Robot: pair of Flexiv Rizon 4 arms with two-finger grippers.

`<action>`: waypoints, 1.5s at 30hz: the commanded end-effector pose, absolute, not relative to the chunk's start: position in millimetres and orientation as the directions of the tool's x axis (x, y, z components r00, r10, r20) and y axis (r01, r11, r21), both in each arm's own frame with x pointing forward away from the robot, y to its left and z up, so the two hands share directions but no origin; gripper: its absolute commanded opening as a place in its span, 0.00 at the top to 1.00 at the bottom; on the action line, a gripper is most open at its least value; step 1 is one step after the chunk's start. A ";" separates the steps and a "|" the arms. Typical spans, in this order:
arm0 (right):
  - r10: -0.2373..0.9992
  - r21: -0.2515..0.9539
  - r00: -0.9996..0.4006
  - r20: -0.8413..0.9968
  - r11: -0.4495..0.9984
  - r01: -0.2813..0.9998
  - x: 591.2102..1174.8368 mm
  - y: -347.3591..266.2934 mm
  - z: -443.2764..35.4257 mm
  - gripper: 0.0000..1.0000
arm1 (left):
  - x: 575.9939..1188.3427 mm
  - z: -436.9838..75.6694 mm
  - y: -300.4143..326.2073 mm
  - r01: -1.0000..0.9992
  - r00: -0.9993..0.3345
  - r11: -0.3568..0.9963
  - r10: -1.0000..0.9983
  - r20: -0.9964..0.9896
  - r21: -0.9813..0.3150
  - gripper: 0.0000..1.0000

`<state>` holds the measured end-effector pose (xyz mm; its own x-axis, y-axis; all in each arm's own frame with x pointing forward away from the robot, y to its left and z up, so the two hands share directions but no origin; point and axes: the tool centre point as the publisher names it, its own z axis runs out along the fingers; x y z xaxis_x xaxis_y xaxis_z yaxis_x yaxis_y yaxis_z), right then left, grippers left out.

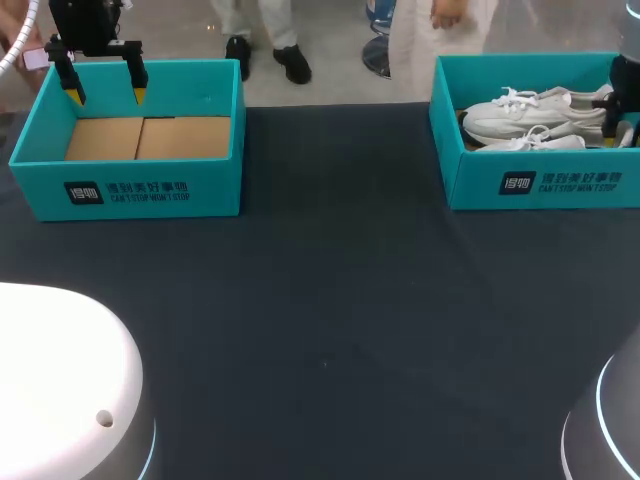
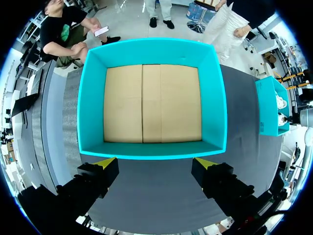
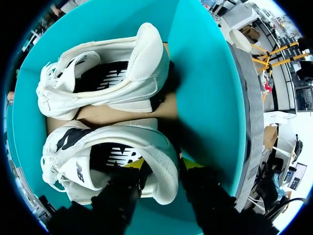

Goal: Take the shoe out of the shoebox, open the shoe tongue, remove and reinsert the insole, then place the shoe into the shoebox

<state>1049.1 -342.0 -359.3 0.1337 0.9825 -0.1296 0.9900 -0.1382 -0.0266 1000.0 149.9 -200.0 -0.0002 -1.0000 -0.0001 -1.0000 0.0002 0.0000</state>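
At the far left of the dark cloth-covered table (image 1: 330,300) stands an open teal cardboard shoebox (image 1: 130,185). It holds nothing but its plain brown cardboard floor (image 2: 151,103). The left gripper (image 1: 106,97) hangs above this box, over its back wall in the head view. Its two yellow-tipped fingers are spread wide with nothing between them. In the left wrist view the tips sit apart over the cloth, just beside one teal wall, and the whole brown floor lies ahead of them.

The middle of the table is bare dark cloth.

At the far right stands a second open teal cardboard shoebox (image 1: 540,180). In it a pair of white lace-up sneakers lie side by side, toes pointing toward the table's middle. The right arm comes in at the right edge, and the right gripper (image 3: 161,164) is lowered into the box at the heel end. One yellow fingertip (image 3: 134,164) is inside the opening of the nearer white sneaker (image 3: 105,156), above its black insole. The other is outside the heel, so the fingers stand narrow, pinching the padded heel wall between them. This sneaker lies in the box. The other white sneaker (image 3: 102,73) lies ahead of the gripper, untouched.
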 end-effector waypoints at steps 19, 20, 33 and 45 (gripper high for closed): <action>0.968 -0.062 0.196 -0.156 -0.208 0.976 1051.0 -340.0 -337.5 1.00 | 1000.0 -200.0 149.9 -1.000 0.000 0.000 -1.000 0.000 0.000 0.00; 0.968 -0.059 0.202 -0.151 -0.213 0.975 1051.0 -340.0 -333.5 1.00 | 1000.0 -200.0 149.9 -1.000 0.000 0.000 -1.000 0.000 0.000 0.00; 0.953 -0.041 0.262 -0.153 -0.271 0.962 1052.0 -335.9 -265.8 1.00 | 1000.0 -200.0 149.9 -1.000 0.000 0.000 -1.000 0.000 0.000 0.00; 0.955 -0.027 0.228 -0.189 -0.237 0.971 1048.6 -318.5 -200.1 1.00 | 1000.0 -200.0 149.9 -1.000 0.000 0.000 -1.000 0.000 0.000 0.00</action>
<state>1054.4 -325.1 -220.5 0.2279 0.9577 -0.1755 0.9707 -0.2376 -0.0361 1000.0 149.9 -200.0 -0.0002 -1.0000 -0.0001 -1.0000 0.0002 0.0001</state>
